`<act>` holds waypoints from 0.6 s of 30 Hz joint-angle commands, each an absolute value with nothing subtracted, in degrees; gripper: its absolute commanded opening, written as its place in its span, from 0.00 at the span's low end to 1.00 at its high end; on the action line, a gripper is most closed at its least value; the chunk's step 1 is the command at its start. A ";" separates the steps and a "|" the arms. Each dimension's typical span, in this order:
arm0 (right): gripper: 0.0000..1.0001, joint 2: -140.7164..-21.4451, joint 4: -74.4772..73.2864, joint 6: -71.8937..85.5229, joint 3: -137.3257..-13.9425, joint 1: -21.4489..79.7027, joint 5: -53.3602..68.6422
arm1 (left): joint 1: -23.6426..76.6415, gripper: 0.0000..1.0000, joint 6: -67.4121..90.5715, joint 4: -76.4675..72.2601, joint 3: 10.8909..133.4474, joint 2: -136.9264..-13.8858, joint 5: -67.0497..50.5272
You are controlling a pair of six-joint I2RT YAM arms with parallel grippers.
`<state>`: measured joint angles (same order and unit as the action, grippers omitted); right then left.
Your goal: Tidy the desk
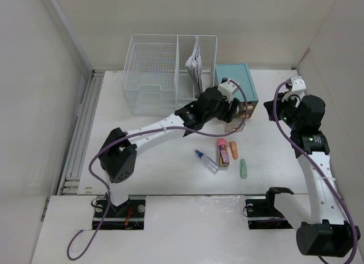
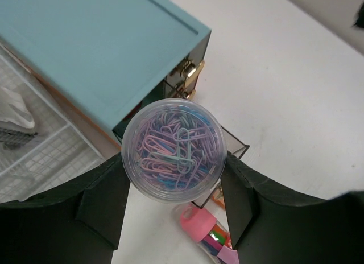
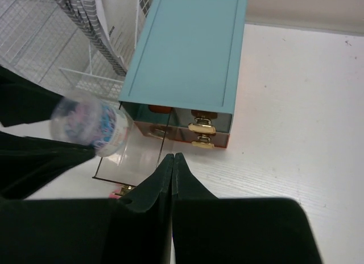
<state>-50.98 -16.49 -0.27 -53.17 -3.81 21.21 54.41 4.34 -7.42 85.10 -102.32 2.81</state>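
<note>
The desk [image 1: 170, 181] filled the view, long axis running nine to three, rail [image 1: 79, 144] at nine. Toward one o'clock, left gripper [image 2: 170, 204] half-spread, clamped a paper-clip tub [image 2: 173, 147] by the teal drawer box [image 1: 236, 82]; right gripper [image 3: 172, 167] pinched closed, empty

**Q:** What carries the items?
**A:** A rectangular matte white worktop [image 1: 270, 159] with a grooved metal rail [image 1: 79, 141] along its left edge.

**Q:** What stands at the far side?
**A:** 2 units stand there: a white wire-mesh basket [image 1: 165, 76] and, just beside it on the right, a teal drawer box [image 1: 236, 82].

**Q:** Which loose items lie on it?
**A:** 4 lie near the centre:
- a clear bottle with a blue cap [image 1: 206, 160]
- a pink-capped clear container [image 1: 222, 151]
- an orange marker [image 1: 233, 150] just beside that container
- a green marker [image 1: 243, 168] on the right, nearer the front edge
</note>
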 commanded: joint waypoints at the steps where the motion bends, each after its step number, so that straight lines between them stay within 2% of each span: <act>1: 0.00 -50.54 -17.05 -0.88 -56.16 -4.13 19.25 | 53.62 0.00 3.08 -6.86 90.61 -104.76 -0.62; 8: 0.00 -52.20 -17.58 -0.88 -56.78 -4.13 18.72 | 53.00 0.00 3.08 -5.19 96.14 -110.29 -3.16; 9: 0.00 -52.21 -18.10 -0.88 -56.78 -4.13 18.72 | 53.00 0.02 3.08 -4.32 96.67 -110.82 -3.16; 10: 0.00 -52.21 -18.11 -0.88 -56.78 -4.13 18.72 | 52.48 0.11 3.08 -3.78 97.20 -111.53 -3.16; 13: 0.00 -53.43 -18.71 -0.88 -57.30 -4.13 18.72 | 52.47 0.62 3.08 -3.26 97.73 -111.53 -3.16; 15: 0.01 -54.05 -18.72 -0.88 -57.30 -4.13 18.72 | 52.47 0.78 3.08 -3.25 97.73 -111.53 -2.55; 17: 0.05 -54.58 -18.72 -0.88 -57.30 -4.13 18.72 | 52.47 0.82 3.08 -3.25 98.26 -111.53 -1.85; 18: 0.06 -55.19 -19.24 -0.88 -57.83 -4.13 19.24 | 52.47 0.89 3.08 -3.25 98.26 -110.84 -0.98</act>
<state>-54.57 -19.11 -0.45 -54.68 -3.81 19.46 52.75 3.49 -1.87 95.59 -113.25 -1.87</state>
